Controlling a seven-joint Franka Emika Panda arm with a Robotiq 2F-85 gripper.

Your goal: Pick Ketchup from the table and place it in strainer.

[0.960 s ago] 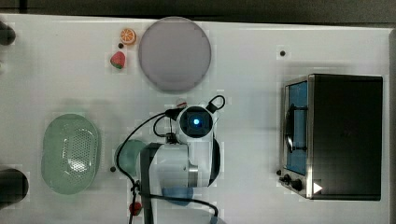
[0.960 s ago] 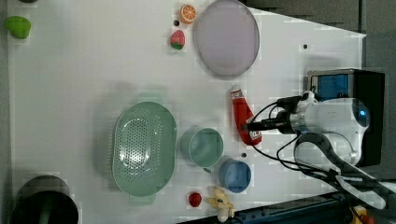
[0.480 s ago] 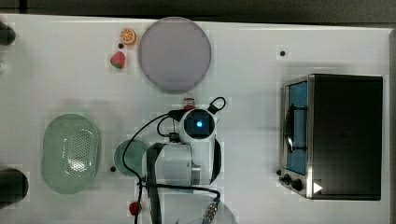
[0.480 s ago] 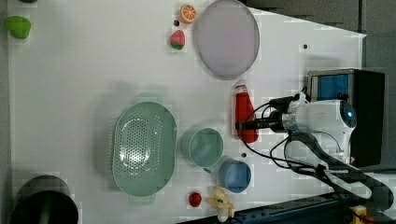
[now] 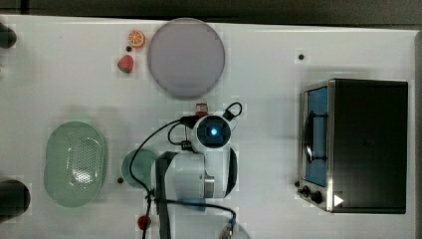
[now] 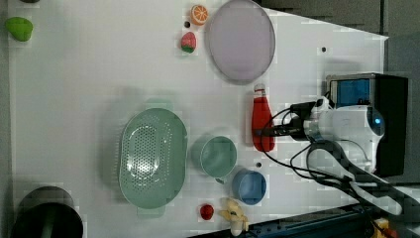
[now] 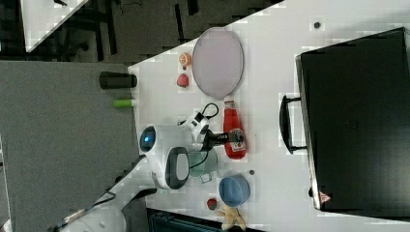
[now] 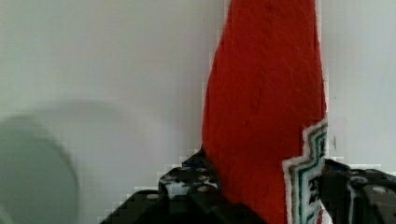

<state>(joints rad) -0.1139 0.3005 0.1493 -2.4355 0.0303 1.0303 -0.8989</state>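
One red Ketchup point(image 6: 262, 124) bottle lies on its side on the white table point(image 6: 89, 89), white cap toward the grey plate point(image 6: 240, 39), and my claw point(image 6: 262, 133) is down over its lower body. In the wrist view my dark fingers point(image 8: 196, 186) stand on either side of the bottle, close against it, and they have clamped it. Its label has a white stepped border with dark print inside; the letters are too small to read.

On the left view's clock face, with the bottle at the centre, the plate is at 12 and near the cap, the strawberry toy point(image 6: 188, 42) and orange slice point(image 6: 199, 14) at about 11, the green cup point(image 6: 218, 156) at 8 and near, the blue cup point(image 6: 249, 187) at 6, and the strainer point(image 6: 152, 158) farther out at about 8, well apart from the bottle and lying past the green cup. A small red toy point(image 6: 206, 211) and a yellow toy point(image 6: 234, 216) sit at about 7 by the table's edge. The black oven point(image 6: 369, 99) is at 3, behind my arm. In the top view my wrist covers nearly the whole bottle, so just its cap end point(image 5: 201, 107) peeks out.
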